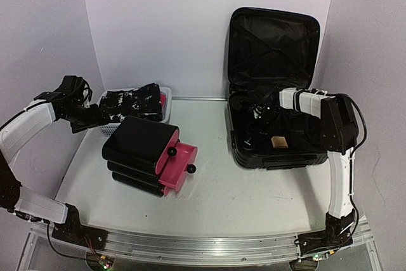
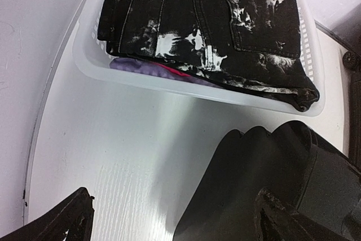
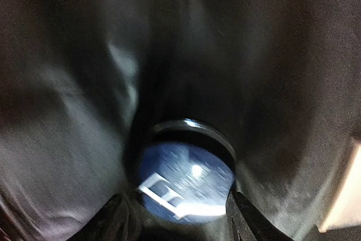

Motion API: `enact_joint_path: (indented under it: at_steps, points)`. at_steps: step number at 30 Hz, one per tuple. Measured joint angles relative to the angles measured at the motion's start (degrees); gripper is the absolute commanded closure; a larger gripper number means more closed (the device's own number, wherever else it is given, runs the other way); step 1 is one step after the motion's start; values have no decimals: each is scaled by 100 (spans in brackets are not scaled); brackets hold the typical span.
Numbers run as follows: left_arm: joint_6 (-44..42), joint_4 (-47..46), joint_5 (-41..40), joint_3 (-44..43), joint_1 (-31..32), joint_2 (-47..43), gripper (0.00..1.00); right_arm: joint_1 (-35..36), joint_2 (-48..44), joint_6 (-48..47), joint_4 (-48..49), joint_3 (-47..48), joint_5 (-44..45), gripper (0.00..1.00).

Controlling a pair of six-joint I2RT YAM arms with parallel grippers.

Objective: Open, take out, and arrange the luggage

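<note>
White tabletop (image 2: 141,156) before left fingers (image 2: 62,224) (wide apart); right fingers (image 3: 115,221) around blue lid (image 3: 186,184) inside luggage (image 1: 273,42), grip unclear

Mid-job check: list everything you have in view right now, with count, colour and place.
luggage: one, black, right of table, open, lid upright against the back wall
tan item: one, small, inside the luggage base
round item: one, blue with dark rim, on the luggage's black lining
drawer case: one, black with pink fronts and black knobs, centre-left
basket: one, white, back left
jeans: one folded pair, black with white blotches, topmost in the basket
cloth: purple and pink, under the jeans, count unclear
table: one, white
left fingers: two, black, spread wide above the table near the basket
right fingers: two, black, either side of the round item; grip unclear
</note>
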State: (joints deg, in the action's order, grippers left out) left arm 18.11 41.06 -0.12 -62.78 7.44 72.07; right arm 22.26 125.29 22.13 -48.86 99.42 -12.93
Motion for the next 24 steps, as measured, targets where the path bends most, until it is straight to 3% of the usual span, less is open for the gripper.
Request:
enact_joint_path:
  at_steps: [10,24]
  points:
    - [9,-2,-4,-118,2,96,1,-7,-376,-203,-129,-411,175,44]
    - [39,-4,-11,-291,2,321,1,0,-74,-308,-166,-87,162,38]
